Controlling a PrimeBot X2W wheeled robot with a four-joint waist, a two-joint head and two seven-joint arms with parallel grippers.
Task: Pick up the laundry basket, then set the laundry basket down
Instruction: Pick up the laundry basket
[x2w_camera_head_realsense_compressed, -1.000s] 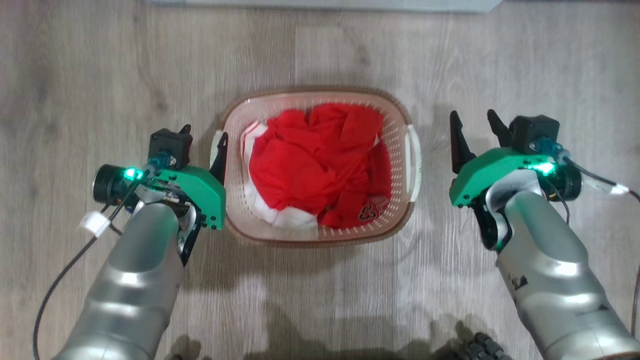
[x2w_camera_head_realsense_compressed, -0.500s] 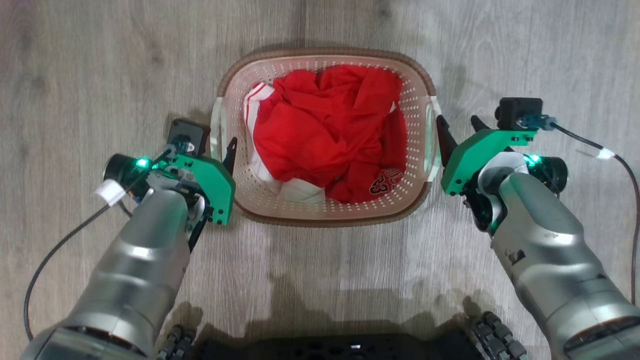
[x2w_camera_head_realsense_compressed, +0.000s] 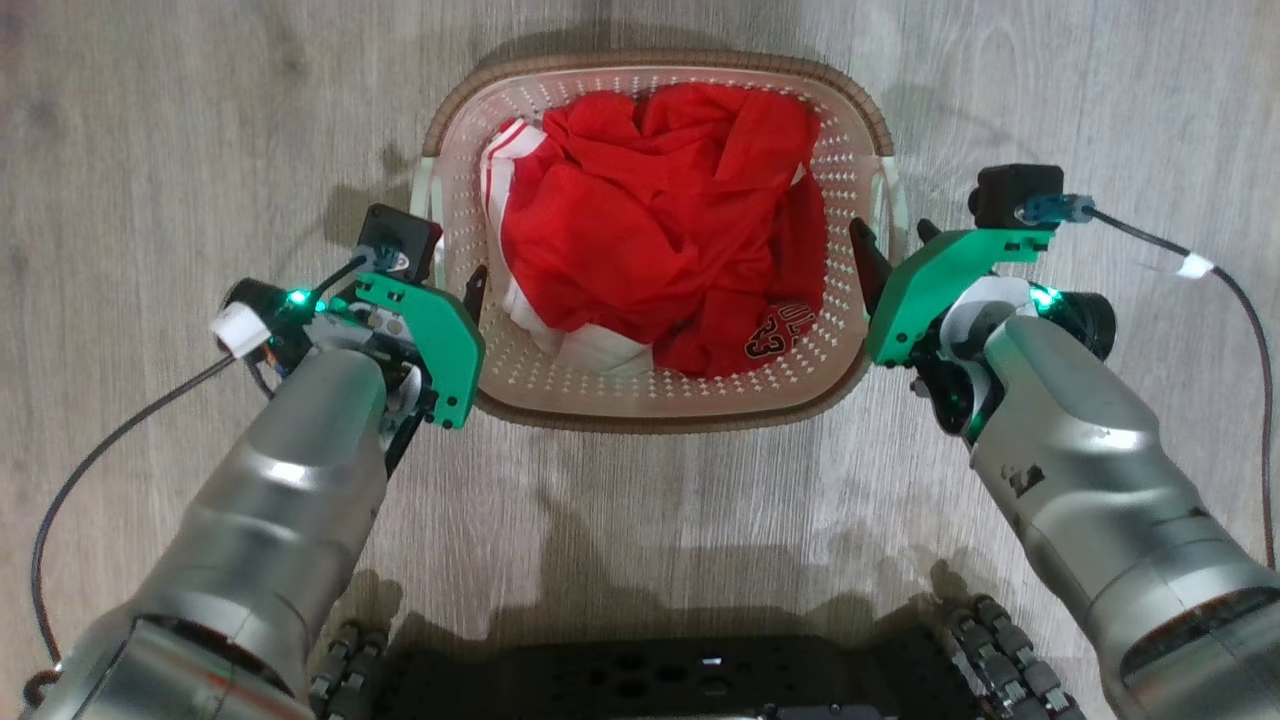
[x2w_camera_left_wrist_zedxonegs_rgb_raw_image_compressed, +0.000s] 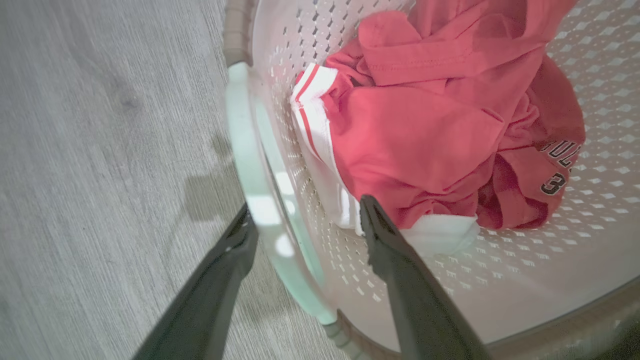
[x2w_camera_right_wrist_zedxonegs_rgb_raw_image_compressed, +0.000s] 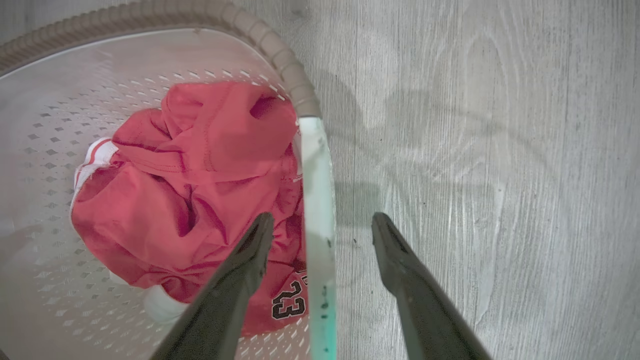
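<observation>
— Cream-white plastic, perforated all over, with a brown woven-look rim: our small rounded laundry basket (x2w_camera_head_realsense_compressed: 640, 390) stands on the grey wood-grain floor (x2w_camera_head_realsense_compressed: 150, 150), straight in front of us. How do we take it well?

— By both handles together. Our left gripper (x2w_camera_left_wrist_zedxonegs_rgb_raw_image_compressed: 305, 215) has its two dark fingers spread wide, one outside the basket's pale left handle (x2w_camera_left_wrist_zedxonegs_rgb_raw_image_compressed: 250, 170) and one inside the basket, over the wall. Our right gripper (x2w_camera_right_wrist_zedxonegs_rgb_raw_image_compressed: 322, 220) is spread the same way across the right handle (x2w_camera_right_wrist_zedxonegs_rgb_raw_image_compressed: 316, 175). Neither is pinching anything yet.

— So we close now?

— We think yes, but evenly on both sides, and with the thin bar deep between the fingers. The handle looks smooth and glossy, so it may slip if we catch only its edge.

— And the crumpled red jersey (x2w_camera_head_realsense_compressed: 650, 220) inside the basket?

— It is soft and loose, with white stripes. Our inner fingers are near it, so we should not trap cloth against the handle. Then we lift level.
</observation>
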